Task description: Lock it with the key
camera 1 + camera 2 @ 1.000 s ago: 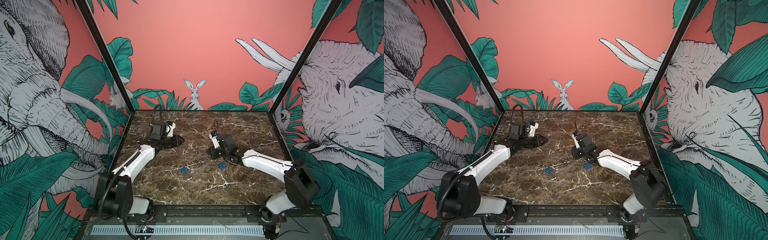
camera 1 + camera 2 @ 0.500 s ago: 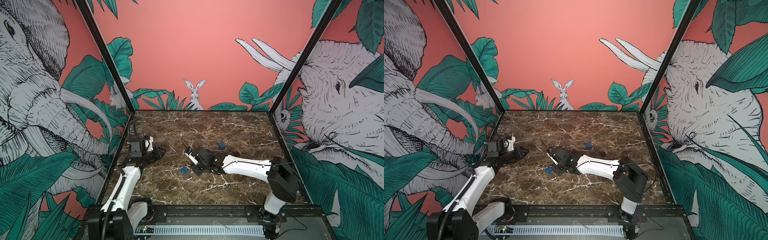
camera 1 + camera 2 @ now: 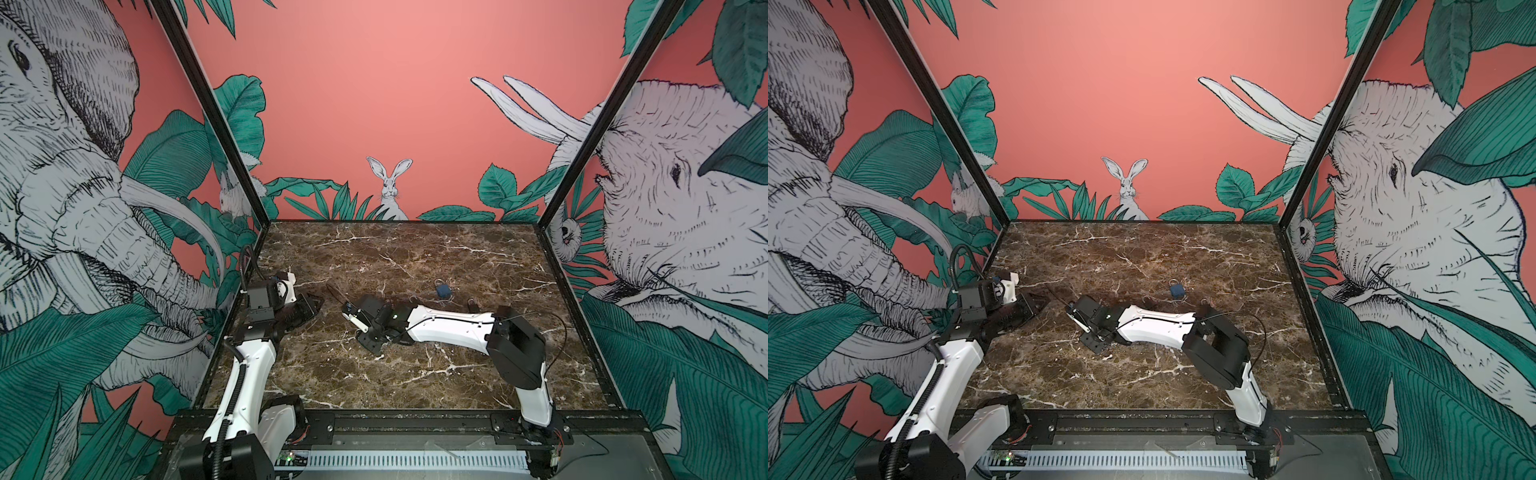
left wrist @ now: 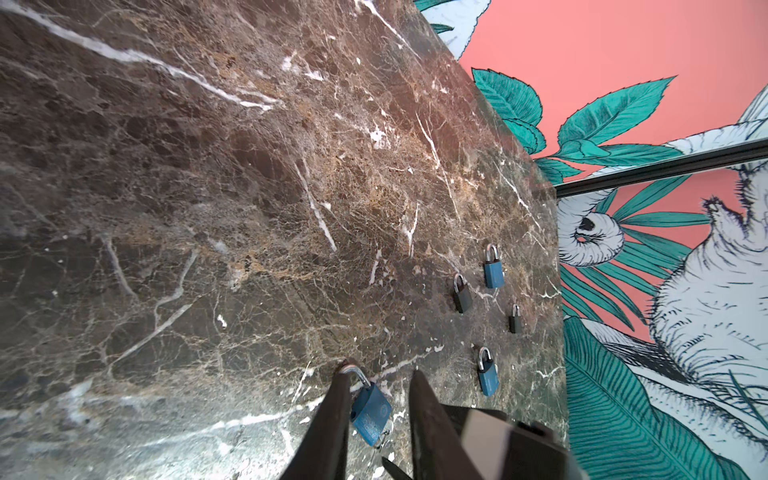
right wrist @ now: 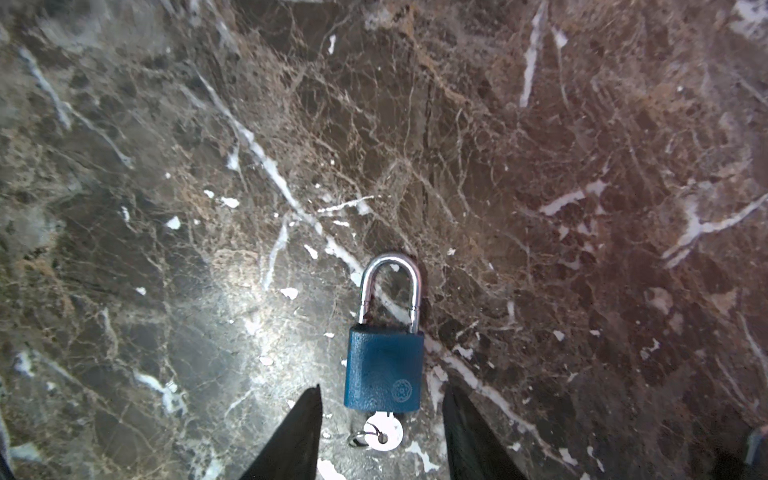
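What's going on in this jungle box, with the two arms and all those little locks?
Two robot arms are working on padlocks on a marble table. The right gripper hovers open over a blue padlock lying flat, fingertips either side of the key in its base. The left gripper hovers above the table, holding nothing. Four spare padlocks lie farther off.

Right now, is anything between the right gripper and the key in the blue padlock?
Nothing visible. The key sticks out of the blue padlock, which lies flat on the marble table, between the fingertips of the open right gripper, with only bare marble on either side.
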You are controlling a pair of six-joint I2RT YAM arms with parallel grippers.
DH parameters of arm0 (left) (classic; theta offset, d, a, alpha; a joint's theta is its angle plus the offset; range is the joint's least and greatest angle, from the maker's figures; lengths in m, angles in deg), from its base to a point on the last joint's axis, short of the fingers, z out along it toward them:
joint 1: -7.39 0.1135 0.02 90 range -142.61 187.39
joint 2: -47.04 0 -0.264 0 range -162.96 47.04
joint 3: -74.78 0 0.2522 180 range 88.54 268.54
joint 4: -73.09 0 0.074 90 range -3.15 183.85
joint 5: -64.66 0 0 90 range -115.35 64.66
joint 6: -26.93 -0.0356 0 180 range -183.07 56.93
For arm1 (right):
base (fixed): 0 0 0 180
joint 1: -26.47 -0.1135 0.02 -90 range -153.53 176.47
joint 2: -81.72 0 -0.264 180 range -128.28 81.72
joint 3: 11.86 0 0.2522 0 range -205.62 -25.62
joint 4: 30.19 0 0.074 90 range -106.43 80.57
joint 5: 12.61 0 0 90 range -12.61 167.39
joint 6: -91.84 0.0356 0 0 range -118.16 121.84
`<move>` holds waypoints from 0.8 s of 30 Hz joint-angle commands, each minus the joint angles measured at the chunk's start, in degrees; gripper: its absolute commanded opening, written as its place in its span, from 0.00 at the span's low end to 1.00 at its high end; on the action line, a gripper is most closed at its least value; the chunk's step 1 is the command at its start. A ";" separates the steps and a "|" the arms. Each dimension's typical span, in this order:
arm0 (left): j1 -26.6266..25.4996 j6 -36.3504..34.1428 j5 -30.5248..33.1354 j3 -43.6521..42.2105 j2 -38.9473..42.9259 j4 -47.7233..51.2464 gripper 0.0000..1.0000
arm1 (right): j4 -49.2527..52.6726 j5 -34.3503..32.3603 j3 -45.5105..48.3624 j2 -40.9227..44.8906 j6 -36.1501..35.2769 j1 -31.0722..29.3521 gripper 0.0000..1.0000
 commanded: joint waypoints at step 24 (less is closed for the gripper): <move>3.15 0.50 -5.24 -1.03 0.85 -0.47 0.28 | 12.08 1.83 -10.71 -9.96 0.07 -0.22 0.47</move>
